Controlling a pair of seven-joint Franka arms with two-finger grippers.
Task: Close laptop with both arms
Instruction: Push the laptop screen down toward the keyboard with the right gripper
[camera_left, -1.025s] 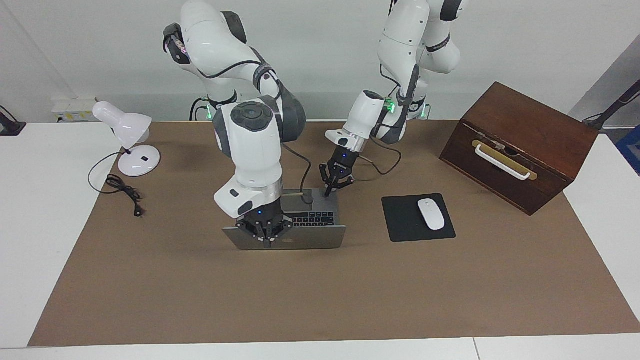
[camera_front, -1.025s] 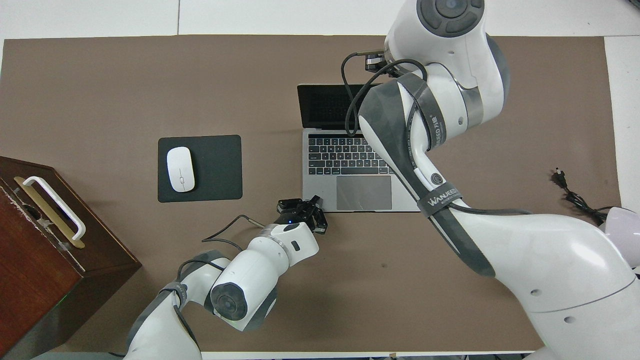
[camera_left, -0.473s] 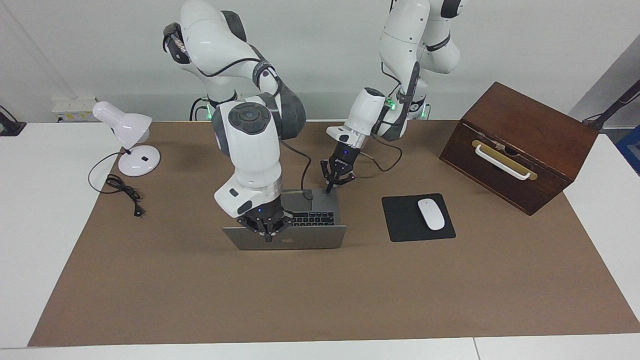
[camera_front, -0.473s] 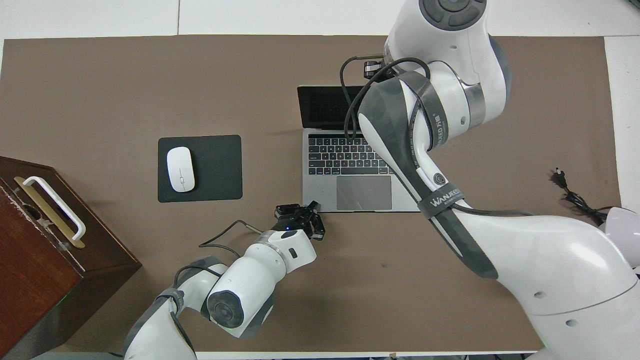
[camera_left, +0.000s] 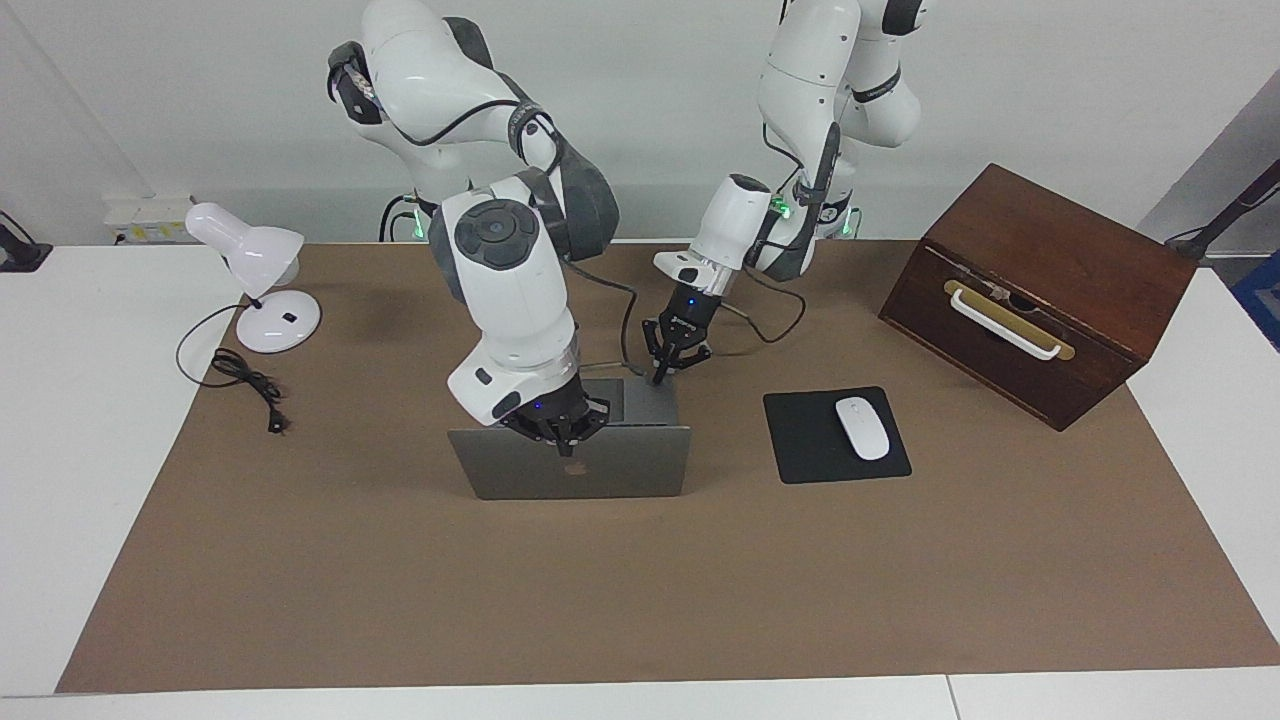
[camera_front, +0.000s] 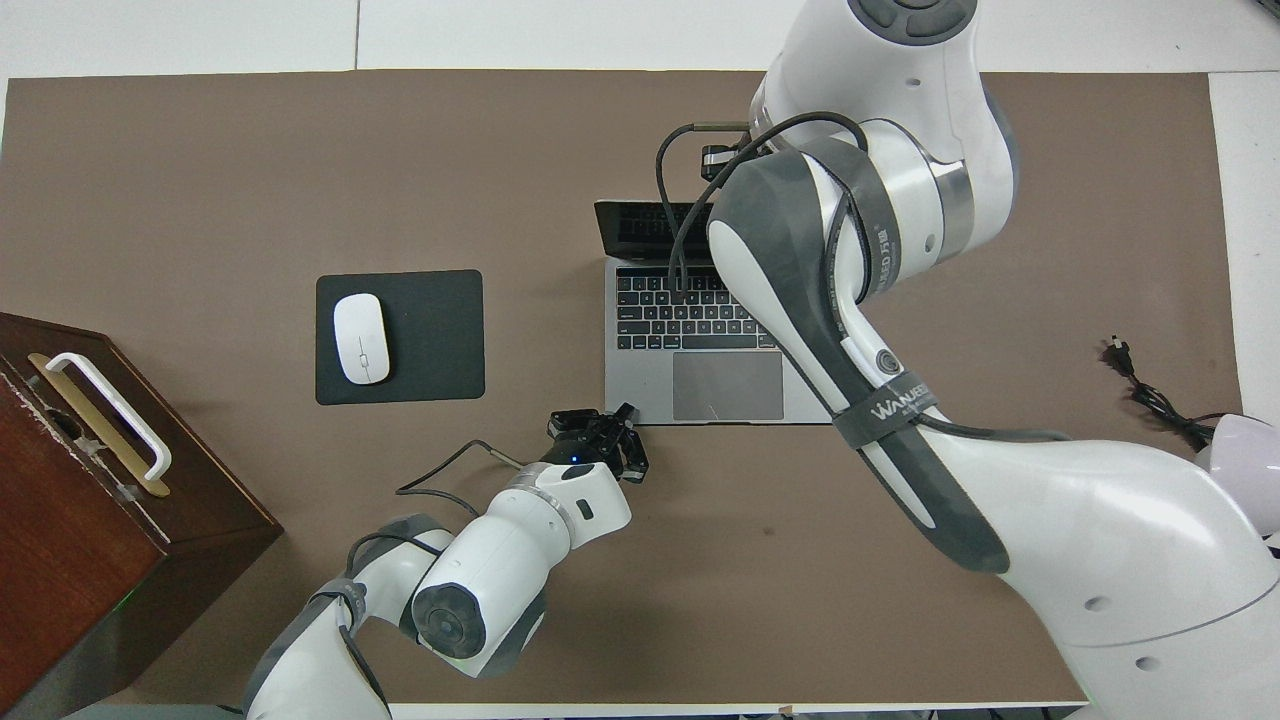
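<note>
The left arm (camera_left: 800, 150) comes in from the bottom left of the overhead frame, forearm stretched low and slanting toward the frame's middle. Its left gripper (camera_left: 660, 378) points down at the corner of the laptop (camera_left: 575, 465) base nearest the robots, on the left arm's side; the fingertips are together, and they seem to touch the base there, though contact is hard to confirm. In the overhead frame this left gripper (camera_front: 600, 440) sits just below the lower-left corner of the laptop (camera_front: 700, 340).

The right arm (camera_left: 500, 270) sweeps up from the bottom right of the overhead frame, arches over the keyboard, and bends steeply down. Its right gripper (camera_left: 560, 440), fingertips together and holding nothing, rests at the top edge of the lid, near the lid's middle, in the centre of the facing frame. The lid stands roughly upright with the screen facing the robots.

One laptop lies mid-worktop (camera_left: 640, 600). There are two arms, one mouse (camera_left: 862, 428) on one black mouse pad (camera_left: 800, 440), one wooden box (camera_left: 1040, 290) at the frame's right, and one white desk lamp (camera_left: 255, 275) at its left.
</note>
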